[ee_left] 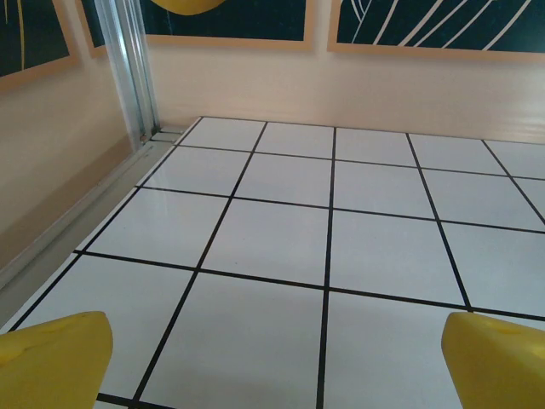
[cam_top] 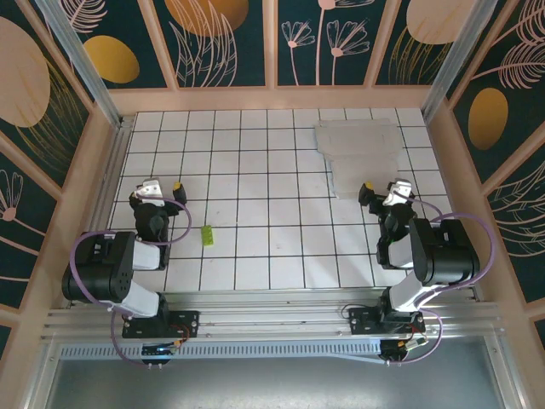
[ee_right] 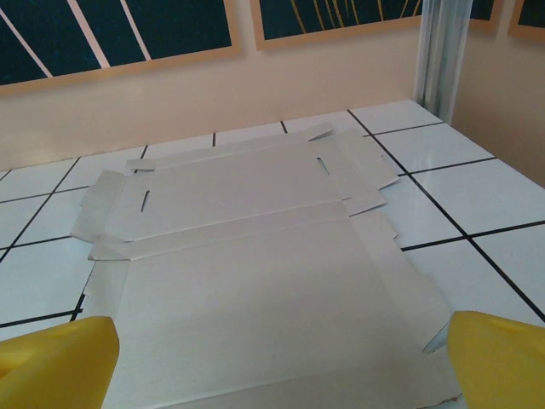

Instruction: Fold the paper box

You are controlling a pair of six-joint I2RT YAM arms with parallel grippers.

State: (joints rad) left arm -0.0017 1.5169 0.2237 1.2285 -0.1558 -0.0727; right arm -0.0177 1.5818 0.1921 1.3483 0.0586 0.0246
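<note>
Paper box: In the top view the paper box [cam_top: 358,158] lay in the upper right of the frame, flat on the tiled table [cam_top: 255,170], with its whitish-grey face up.
Box from my right wrist: The paper box [ee_right: 255,256] took the middle and lower part of the frame. I could see its flaps, slots and crease lines, and all panels lay flat or nearly flat.
Right gripper: My right gripper [cam_top: 385,189] stood just below the near edge of the box in the top view, with jaws wide apart and nothing held. In the wrist view my yellow fingertips [ee_right: 60,362] sat in the lower corners with the card between them. They did not touch it.
Left gripper: My left gripper [cam_top: 164,186] was at the middle left of the top view, well apart from the box, with jaws also wide apart and empty. Only bare tiles lay ahead of it.
Other thing: A small yellow-green scrap [cam_top: 207,235] lay right of my left gripper, lower in the frame.
Done: Nothing, in my judgement. No panel was folded over and no cyan face was showing.
Left: All folds, I believed. The task was at its very start.
</note>
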